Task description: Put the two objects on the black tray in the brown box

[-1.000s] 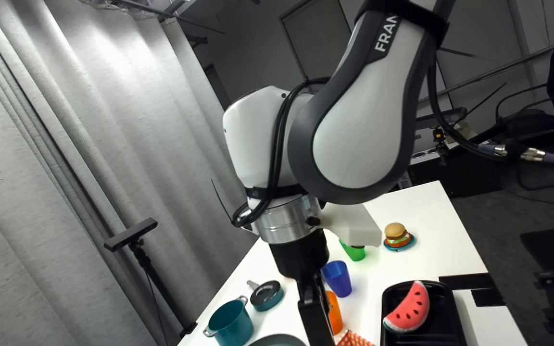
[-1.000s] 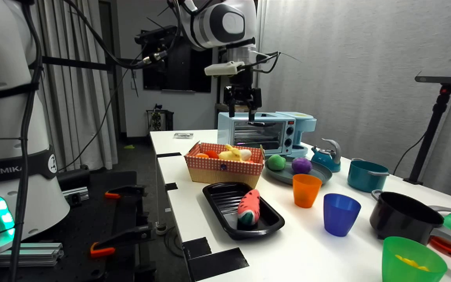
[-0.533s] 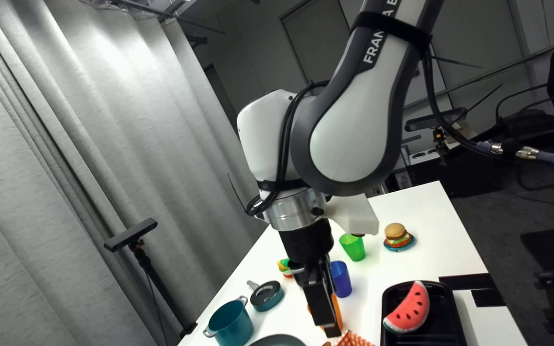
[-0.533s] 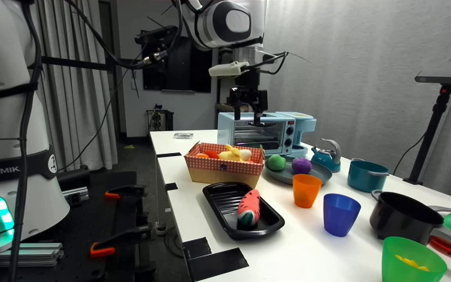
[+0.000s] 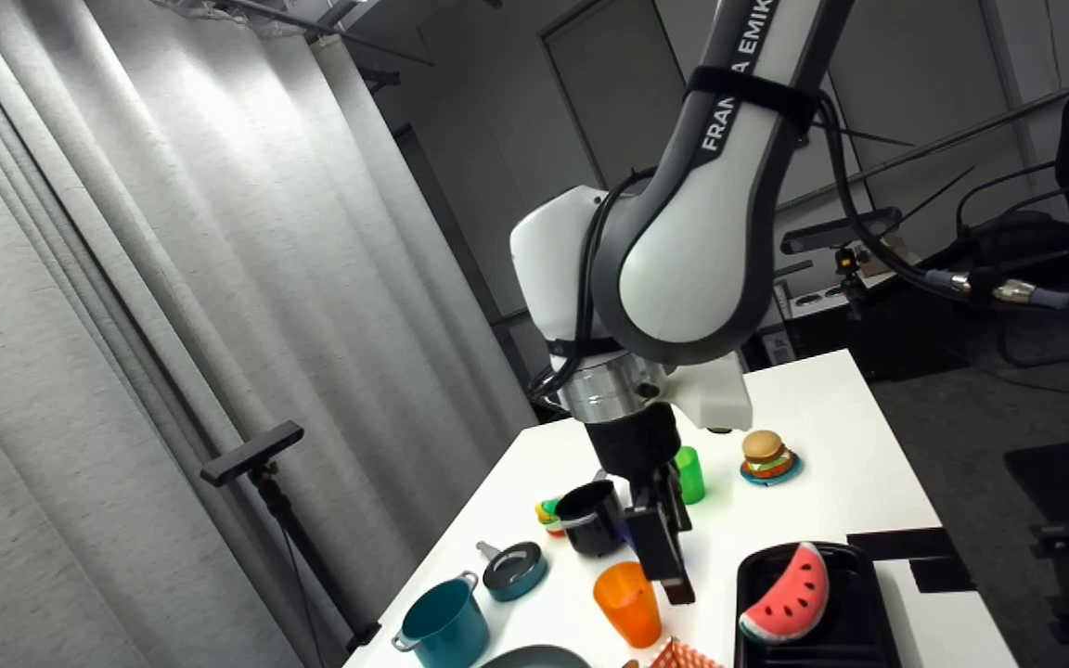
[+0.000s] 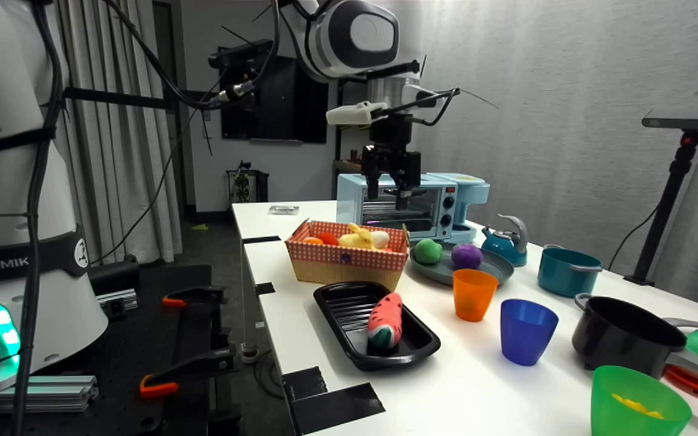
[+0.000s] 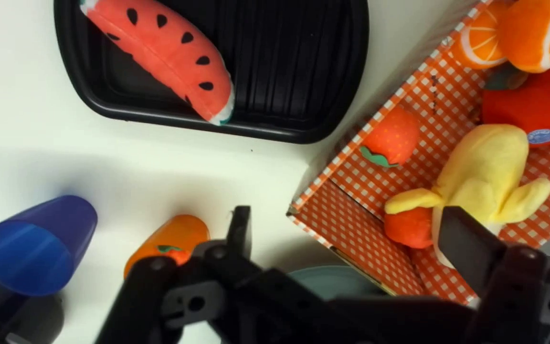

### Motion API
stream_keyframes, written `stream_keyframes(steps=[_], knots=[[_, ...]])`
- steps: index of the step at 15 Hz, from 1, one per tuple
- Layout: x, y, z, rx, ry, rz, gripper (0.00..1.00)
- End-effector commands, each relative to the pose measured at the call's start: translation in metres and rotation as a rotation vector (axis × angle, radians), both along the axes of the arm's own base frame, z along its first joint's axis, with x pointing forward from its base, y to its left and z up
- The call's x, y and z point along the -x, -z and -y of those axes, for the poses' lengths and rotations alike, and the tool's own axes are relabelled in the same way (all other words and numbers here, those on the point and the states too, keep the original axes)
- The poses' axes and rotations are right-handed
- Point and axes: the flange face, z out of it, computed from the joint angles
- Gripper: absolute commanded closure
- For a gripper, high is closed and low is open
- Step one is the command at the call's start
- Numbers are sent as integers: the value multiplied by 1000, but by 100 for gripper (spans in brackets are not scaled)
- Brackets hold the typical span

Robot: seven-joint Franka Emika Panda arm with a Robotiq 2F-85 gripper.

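Observation:
A red toy watermelon slice (image 7: pixel 174 62) lies on the black tray (image 6: pixel 349 303). Both show in both exterior views, the slice (image 5: pixel 790 598) at one end of the tray (image 5: pixel 855 594). No second object shows on the tray; the yellowish-orange item cannot be made out there. The brown box (image 6: pixel 315 266), with red-checked lining, stands beside the tray. It holds a yellow peeled banana toy (image 7: pixel 490 157), orange pieces (image 7: pixel 537 38) and red toys. My gripper (image 7: pixel 349 219) is open and empty. It hangs above the table, one finger over the box in the wrist view, with the tray farther off.
An orange cup (image 6: pixel 473 297), a blue cup (image 6: pixel 528 333) and a green cup (image 6: pixel 637 402) stand near the tray. A grey plate (image 6: pixel 440 275) with two toys lies behind the box. A light blue toaster oven (image 6: pixel 349 200), pots and a toy burger (image 5: pixel 765 455) are also on the table.
My open gripper has moved right and a little lower in an exterior view, drawing nearer to the tray. The watermelon slice, tray and box have not moved.

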Motion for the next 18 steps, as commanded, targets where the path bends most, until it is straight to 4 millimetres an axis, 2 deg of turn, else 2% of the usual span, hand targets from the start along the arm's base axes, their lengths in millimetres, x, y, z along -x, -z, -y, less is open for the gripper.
stream_keyframes(steps=[1, 9, 18], knots=[[18, 1, 23, -9, 31, -13, 0], [36, 32, 54, 11, -84, -98, 0], [36, 62, 91, 12, -202, -141, 0]])
